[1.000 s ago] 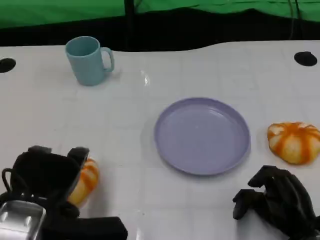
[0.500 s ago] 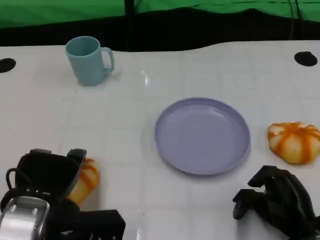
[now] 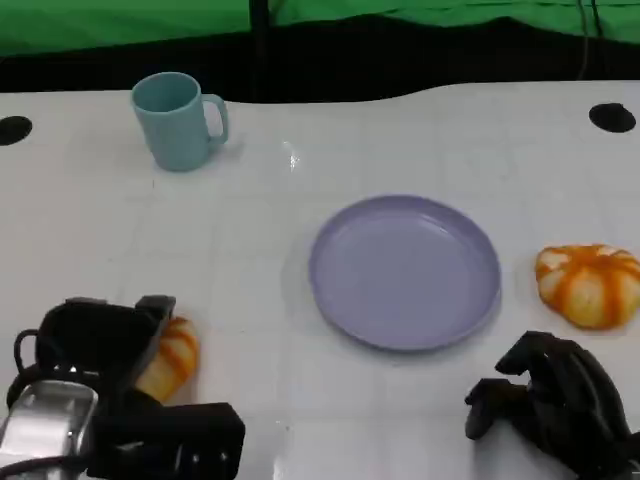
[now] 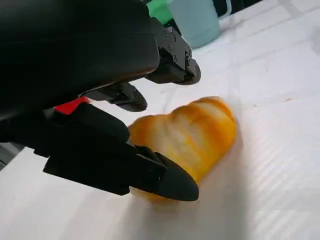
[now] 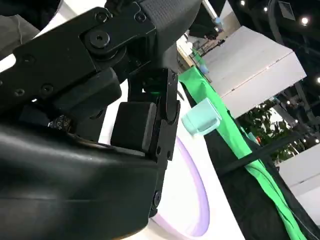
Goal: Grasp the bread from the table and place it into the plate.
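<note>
An orange-and-white striped bread [image 3: 172,357] lies on the white table at the lower left. My left hand [image 3: 95,350] sits right beside it. In the left wrist view the fingers [image 4: 170,55] reach over the bread [image 4: 192,132] and the thumb [image 4: 165,177] lies along its near side, with a gap above the loaf. The purple plate [image 3: 404,270] stands empty in the middle of the table. A second striped bread [image 3: 590,285] lies to the right of the plate. My right hand [image 3: 555,400] hovers near the front edge, below that bread, fingers curled in and holding nothing.
A light blue mug [image 3: 180,120] stands at the back left, well away from both hands. Two dark round holes [image 3: 611,117] mark the table's far corners. A black edge and a green backdrop run behind the table.
My left hand has lowered slightly, still beside the left bread, which has not moved. The right hand is unchanged.
</note>
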{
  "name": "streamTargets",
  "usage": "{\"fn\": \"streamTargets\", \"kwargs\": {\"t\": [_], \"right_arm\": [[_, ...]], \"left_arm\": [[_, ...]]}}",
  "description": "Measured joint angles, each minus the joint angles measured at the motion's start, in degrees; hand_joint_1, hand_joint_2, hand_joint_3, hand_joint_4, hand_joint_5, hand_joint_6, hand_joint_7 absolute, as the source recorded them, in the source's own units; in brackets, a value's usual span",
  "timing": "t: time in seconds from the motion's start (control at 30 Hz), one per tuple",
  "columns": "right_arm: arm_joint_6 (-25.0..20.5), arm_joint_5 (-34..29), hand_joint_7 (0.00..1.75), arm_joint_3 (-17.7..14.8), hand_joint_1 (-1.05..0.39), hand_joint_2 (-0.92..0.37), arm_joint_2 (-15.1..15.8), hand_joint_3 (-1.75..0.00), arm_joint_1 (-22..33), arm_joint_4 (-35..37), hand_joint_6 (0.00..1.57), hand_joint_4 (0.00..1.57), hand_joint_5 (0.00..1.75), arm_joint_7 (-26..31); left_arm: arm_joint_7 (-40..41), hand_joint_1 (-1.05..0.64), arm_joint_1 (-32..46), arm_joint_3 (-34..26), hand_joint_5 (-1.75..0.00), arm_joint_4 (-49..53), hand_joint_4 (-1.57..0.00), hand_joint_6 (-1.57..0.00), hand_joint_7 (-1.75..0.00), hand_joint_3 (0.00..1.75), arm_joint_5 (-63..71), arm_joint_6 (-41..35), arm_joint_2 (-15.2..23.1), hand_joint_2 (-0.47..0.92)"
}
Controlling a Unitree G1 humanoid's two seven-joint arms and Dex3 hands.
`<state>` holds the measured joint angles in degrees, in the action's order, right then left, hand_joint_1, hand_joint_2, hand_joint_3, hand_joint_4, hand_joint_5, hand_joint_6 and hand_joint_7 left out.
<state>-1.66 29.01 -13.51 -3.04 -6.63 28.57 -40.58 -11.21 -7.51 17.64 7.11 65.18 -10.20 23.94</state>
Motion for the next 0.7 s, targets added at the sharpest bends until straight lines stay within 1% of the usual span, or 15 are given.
{"fn": "streamTargets", "kwargs": {"t": [0.13,0.2,0.43,0.47,0.5,0.53,0.57,0.6,0.67,0.7], "right_arm": [[-0.09,0.0,0.32,0.02,-1.04,-0.75,-0.05,0.0,0.13,-0.17,1.57,1.56,0.72,0.5],[-0.29,0.0,0.31,0.02,-1.04,-0.75,-0.06,0.0,0.15,-0.24,1.57,1.56,0.72,0.53],[-0.51,0.05,0.3,0.01,-1.03,-0.75,-0.13,0.0,0.26,-0.76,1.57,1.56,0.71,0.53],[-0.51,0.07,0.3,0.01,-1.02,-0.75,-0.15,0.0,0.27,-0.89,1.57,1.55,0.71,0.53],[-0.51,0.07,0.29,0.01,-1.02,-0.75,-0.17,0.0,0.3,-0.97,1.57,1.55,0.71,0.5],[-0.51,0.07,0.29,0.02,-1.02,-0.76,-0.18,0.0,0.32,-1.01,1.57,1.55,0.72,0.44],[-0.5,0.07,0.29,0.03,-1.02,-0.75,-0.18,0.0,0.33,-1.02,1.57,1.55,0.71,0.4],[-0.51,0.08,0.28,0.02,-1.02,-0.74,-0.18,0.0,0.35,-1.03,1.57,1.55,0.71,0.39],[-0.52,0.11,0.29,0.02,-1.02,-0.74,-0.2,0.0,0.37,-1.1,1.57,1.55,0.71,0.38],[-0.52,0.15,0.29,0.01,-1.03,-0.75,-0.2,0.0,0.38,-1.13,1.57,1.55,0.71,0.39]], "left_arm": [[0.99,-0.67,-0.96,0.19,-0.17,3.24,-0.45,-0.33,-0.02,0.0,-3.35,1.59,0.34,0.87],[1.39,-0.64,-1.5,0.43,-0.18,4.35,-0.5,-0.33,-0.02,0.0,-4.92,2.0,0.57,0.87],[2.23,-0.6,-4.06,2.36,-0.2,8.35,-0.56,-0.37,-0.02,0.0,-7.07,2.38,1.36,0.85],[2.7,-0.57,-4.6,2.6,-0.27,9.26,-0.59,-0.39,-0.01,0.0,-7.39,2.39,1.36,0.86],[3.39,-0.56,-5.2,2.94,-0.45,10.44,-0.54,-0.4,-0.01,0.0,-7.5,2.46,1.36,0.86],[4.24,-0.55,-5.77,3.27,-0.55,11.71,-0.51,-0.41,0.0,0.0,-7.56,2.52,1.36,0.86],[5.03,-0.48,-6.31,3.55,-0.89,12.79,-0.48,-0.44,-0.01,0.01,-7.63,2.55,1.36,0.9],[5.58,-0.44,-6.96,3.85,-1.06,13.96,-0.46,-0.47,-0.01,0.01,-7.76,2.55,1.34,0.91],[6.59,-0.38,-8.29,4.42,-1.29,15.99,-0.5,-0.56,-0.03,0.02,-8.58,2.56,1.3,0.92],[7.01,-0.37,-8.93,4.59,-1.35,16.97,-0.51,-0.61,-0.04,0.04,-9.04,2.57,1.25,0.92]]}}
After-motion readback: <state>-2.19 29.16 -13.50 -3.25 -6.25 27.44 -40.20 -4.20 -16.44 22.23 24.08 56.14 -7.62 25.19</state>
